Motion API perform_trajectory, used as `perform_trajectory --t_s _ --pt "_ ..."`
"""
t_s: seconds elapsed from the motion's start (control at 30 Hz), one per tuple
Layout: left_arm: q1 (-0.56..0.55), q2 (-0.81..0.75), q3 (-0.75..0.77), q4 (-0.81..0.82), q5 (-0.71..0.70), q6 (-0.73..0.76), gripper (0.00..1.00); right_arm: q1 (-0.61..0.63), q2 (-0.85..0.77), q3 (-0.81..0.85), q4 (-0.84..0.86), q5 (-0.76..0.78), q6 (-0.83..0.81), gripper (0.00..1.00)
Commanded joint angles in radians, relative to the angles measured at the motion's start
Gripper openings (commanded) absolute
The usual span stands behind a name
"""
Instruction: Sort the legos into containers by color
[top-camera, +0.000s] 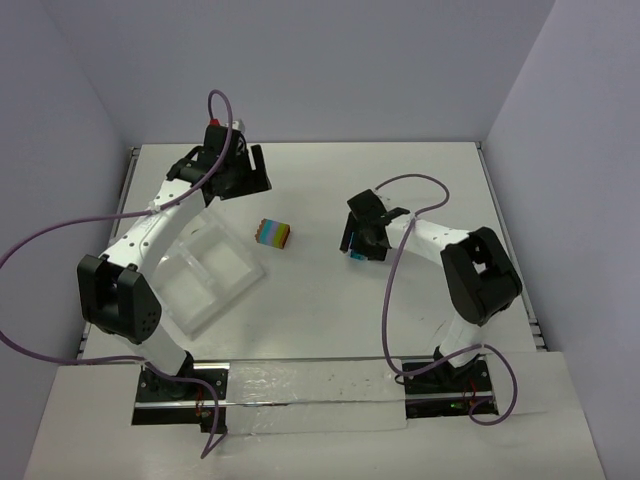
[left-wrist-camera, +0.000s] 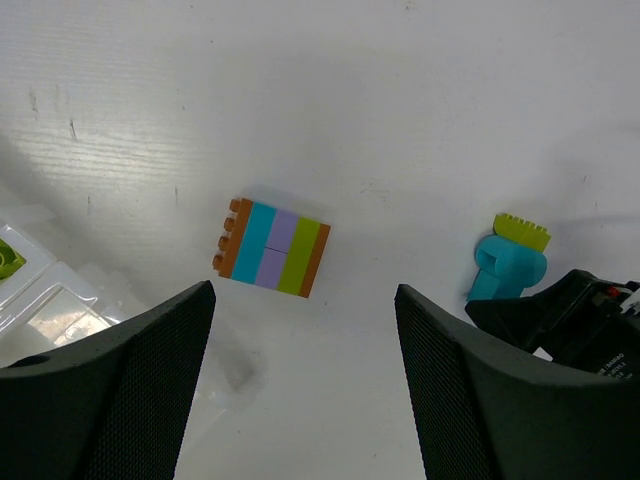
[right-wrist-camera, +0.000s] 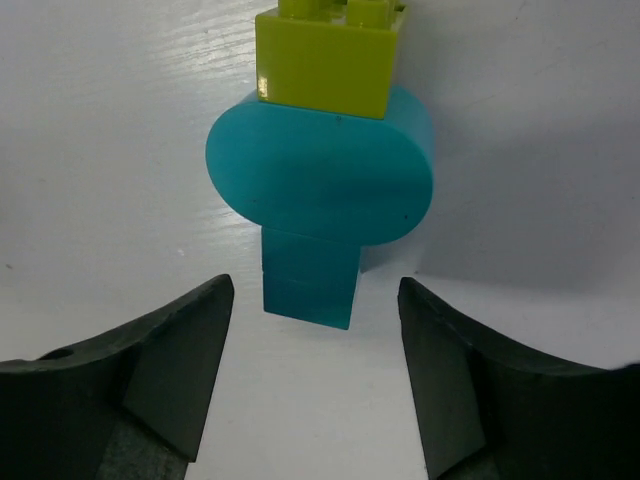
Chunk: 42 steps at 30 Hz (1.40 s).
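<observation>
Stack (left-wrist-camera: 271, 248) banded orange, teal, lilac, lime, orange, teal piece (right-wrist-camera: 320, 175) capped lime (at its 12 o'clock), clear translucent tray (top-camera: 225, 262), white table (top-camera: 330, 330).

Table (top-camera: 330, 315): tray (top-camera: 228, 268), striped stack (top-camera: 273, 234), teal-lime stack (left-wrist-camera: 505, 268)

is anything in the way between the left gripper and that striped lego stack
Nothing visible. The open left gripper hangs over the striped stack, and only bare table lies between them. The teal and lime piece sits well off to the side.
</observation>
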Motion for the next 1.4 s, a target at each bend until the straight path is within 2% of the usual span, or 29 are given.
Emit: perform_trajectory --t_s 0.0,0.03,0.1,0.13,0.2,0.3,0.43,0.57,0.63,0.73,1.0,1.17,1.37 --pt "-0.012 0.000 0.031 0.031 0.018 -0.002 0.80 0.015 0.020 0.040 0.034 0.093 0.023 0.68" --pt "-0.013 0.001 0.031 0.031 0.018 -0.003 0.80 0.015 0.021 0.040 0.035 0.098 0.021 0.66" --pt "-0.019 0.002 0.033 0.031 0.021 -0.005 0.80 0.018 0.027 0.040 0.044 0.112 0.012 0.51" --pt "-0.019 0.002 0.033 0.031 0.021 -0.006 0.80 0.018 0.030 0.040 0.045 0.119 0.005 0.48" --pt "-0.020 0.003 0.034 0.031 0.021 -0.007 0.80 0.018 0.028 0.038 0.047 0.122 -0.007 0.33" --pt "-0.020 0.006 0.036 0.029 0.029 -0.014 0.80 0.019 -0.002 0.026 0.065 0.102 -0.043 0.16" --pt "-0.020 0.018 0.056 0.021 0.078 -0.039 0.80 0.020 -0.105 -0.010 0.136 -0.058 -0.153 0.06" --pt "-0.020 0.052 0.087 0.031 0.229 -0.050 0.80 0.032 -0.263 -0.070 0.243 -0.319 -0.342 0.04" --pt "-0.020 0.080 0.118 0.020 0.332 -0.035 0.82 0.049 -0.322 -0.091 0.255 -0.381 -0.401 0.04" --pt "-0.020 0.103 0.157 0.011 0.448 -0.025 0.84 0.058 -0.360 -0.101 0.243 -0.405 -0.437 0.00" --pt "-0.020 0.113 0.112 0.141 0.687 -0.087 0.84 0.083 -0.405 -0.091 0.188 -0.433 -0.469 0.00" --pt "-0.020 0.115 0.124 0.111 0.679 -0.095 0.85 0.103 -0.405 -0.081 0.174 -0.385 -0.466 0.00" --pt "-0.034 0.201 0.314 -0.189 0.487 -0.241 0.81 0.125 -0.409 -0.084 0.166 -0.205 -0.441 0.00"
